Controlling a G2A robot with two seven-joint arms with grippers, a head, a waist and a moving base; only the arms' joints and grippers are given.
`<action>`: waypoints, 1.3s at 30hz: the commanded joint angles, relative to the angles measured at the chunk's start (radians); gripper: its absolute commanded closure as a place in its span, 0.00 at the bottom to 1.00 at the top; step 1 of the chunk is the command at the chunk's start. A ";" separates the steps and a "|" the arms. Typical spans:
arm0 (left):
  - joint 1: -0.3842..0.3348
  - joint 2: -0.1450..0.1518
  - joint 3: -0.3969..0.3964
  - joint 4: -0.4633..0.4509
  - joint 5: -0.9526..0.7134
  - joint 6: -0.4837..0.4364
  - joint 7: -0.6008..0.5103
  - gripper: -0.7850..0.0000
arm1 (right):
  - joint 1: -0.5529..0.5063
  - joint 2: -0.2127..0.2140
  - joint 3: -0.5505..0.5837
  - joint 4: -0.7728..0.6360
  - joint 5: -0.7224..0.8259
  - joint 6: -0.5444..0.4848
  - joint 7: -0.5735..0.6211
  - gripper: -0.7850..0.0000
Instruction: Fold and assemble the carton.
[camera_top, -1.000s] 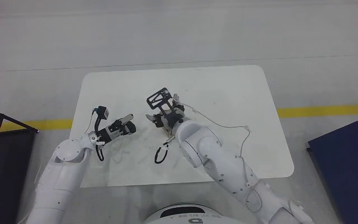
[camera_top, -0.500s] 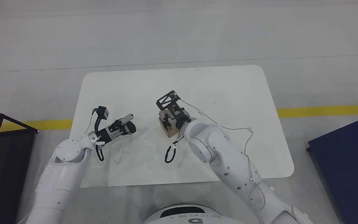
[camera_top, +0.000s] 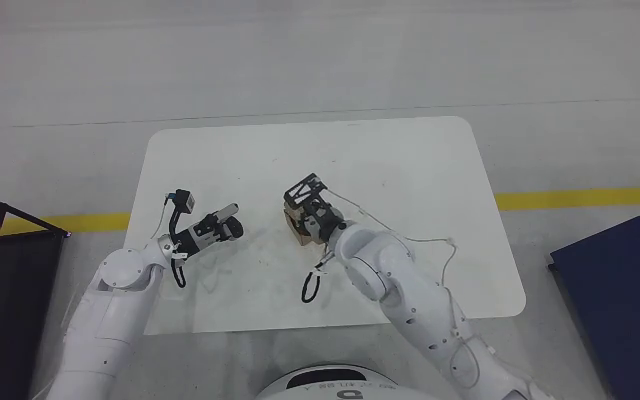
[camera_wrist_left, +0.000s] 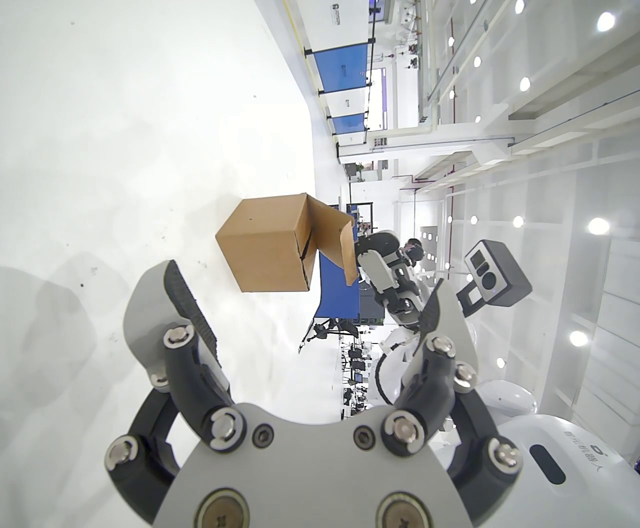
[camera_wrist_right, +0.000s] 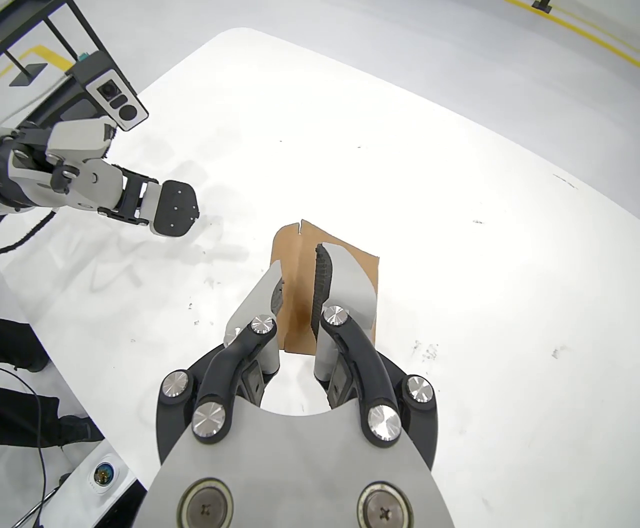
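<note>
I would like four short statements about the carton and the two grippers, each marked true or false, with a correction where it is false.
1. The left gripper is open and holds nothing. True.
2. The carton lies flat, not yet folded. False: it stands as a box on the table, with one flap open.
3. That flap sits between the fingers of the right gripper. True.
4. The left gripper touches the carton. False: it is apart from it, above bare table.
</note>
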 joint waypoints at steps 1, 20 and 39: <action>0.000 0.000 0.000 0.000 0.000 0.000 0.000 0.00 | 0.010 -0.002 -0.014 0.015 -0.028 0.004 0.018 0.74; 0.000 0.000 0.000 0.000 0.000 0.000 0.000 0.00 | 0.058 -0.025 -0.120 0.037 -0.227 0.061 0.116 0.62; 0.000 0.000 0.000 0.000 0.000 0.000 0.000 0.00 | 0.109 -0.052 -0.161 0.084 -0.341 0.036 0.212 0.56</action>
